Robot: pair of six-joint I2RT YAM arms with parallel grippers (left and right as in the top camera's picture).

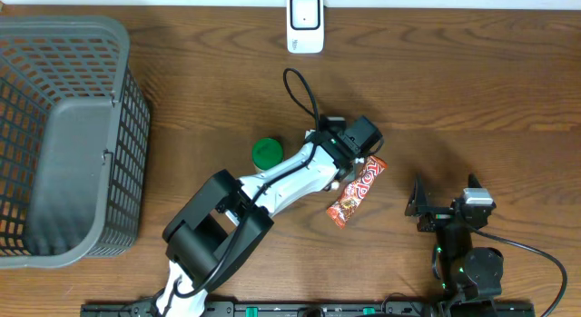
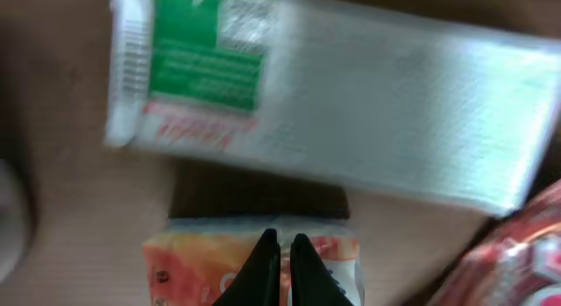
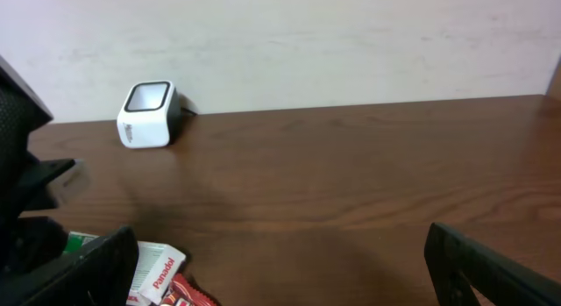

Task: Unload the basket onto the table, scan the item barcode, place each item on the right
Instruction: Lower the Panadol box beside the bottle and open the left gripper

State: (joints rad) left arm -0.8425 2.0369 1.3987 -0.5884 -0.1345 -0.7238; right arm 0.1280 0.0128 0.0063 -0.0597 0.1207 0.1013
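Left gripper is clenched, fingertips pinching an orange packet, carrying it. Just beyond the packet a white box with a green label lies across the wrist view. Red snack bar sits just beside the gripper, on the side toward the right arm. Scanner stands at the far desk edge, well apart from all 3. Right gripper is released, jaws wide.
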